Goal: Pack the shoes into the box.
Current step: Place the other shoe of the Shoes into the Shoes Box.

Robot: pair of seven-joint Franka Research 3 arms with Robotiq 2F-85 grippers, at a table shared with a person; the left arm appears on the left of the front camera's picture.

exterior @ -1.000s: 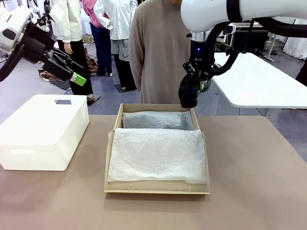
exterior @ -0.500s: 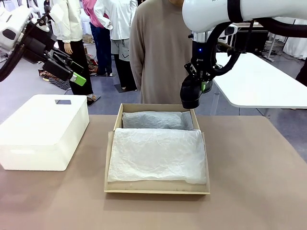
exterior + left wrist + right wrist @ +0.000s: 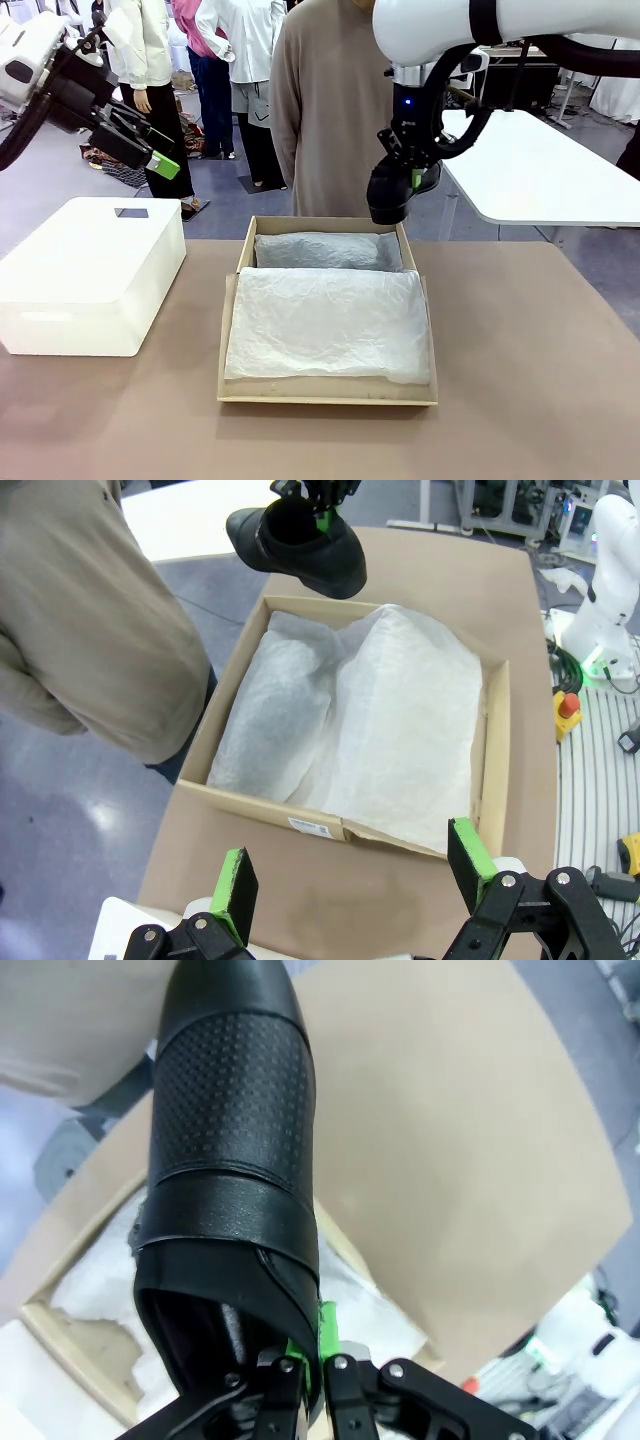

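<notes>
1. Right gripper: its jaws are pressed together on the rim of a glossy black shoe. In the right wrist view the fingers pinch the wall of the shoe's opening, and the toe points away from the gripper.
2. Position of the shoe: it hangs in the air above the far right corner of the box, in front of the person, and touches neither cardboard nor tissue paper. The left wrist view shows the same shoe over the box's far edge.
3. Change from half a second before: gripper and shoe stand slightly further towards picture left.
4. Left gripper: its jaws are spread wide and hold nothing. It is raised above the white box, unmoved. Its green pads frame the near end of the cardboard box.
5. Box: it lies open on the brown table, lined with white tissue paper, unchanged.
</notes>
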